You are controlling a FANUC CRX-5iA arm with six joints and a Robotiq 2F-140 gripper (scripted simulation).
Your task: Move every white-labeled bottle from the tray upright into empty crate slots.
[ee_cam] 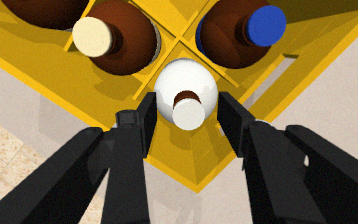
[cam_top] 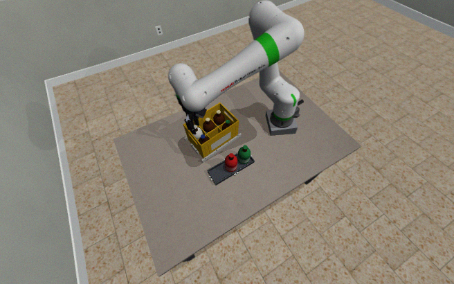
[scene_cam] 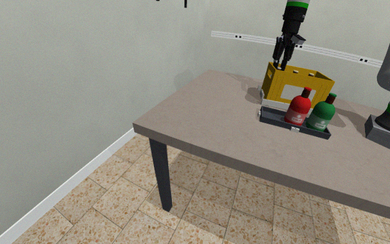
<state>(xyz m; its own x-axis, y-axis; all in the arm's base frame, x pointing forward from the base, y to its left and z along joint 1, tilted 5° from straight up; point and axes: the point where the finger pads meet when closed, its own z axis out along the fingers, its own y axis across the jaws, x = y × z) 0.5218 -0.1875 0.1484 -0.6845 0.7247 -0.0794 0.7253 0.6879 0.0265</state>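
While upright in crate [ee_cam: 60, 85], white bottle [ee_cam: 185, 92] round-shouldered; cream cap.

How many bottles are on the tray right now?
2: a red bottle and a green bottle, side by side at the tray's end nearer the arm's base. None looks hidden.
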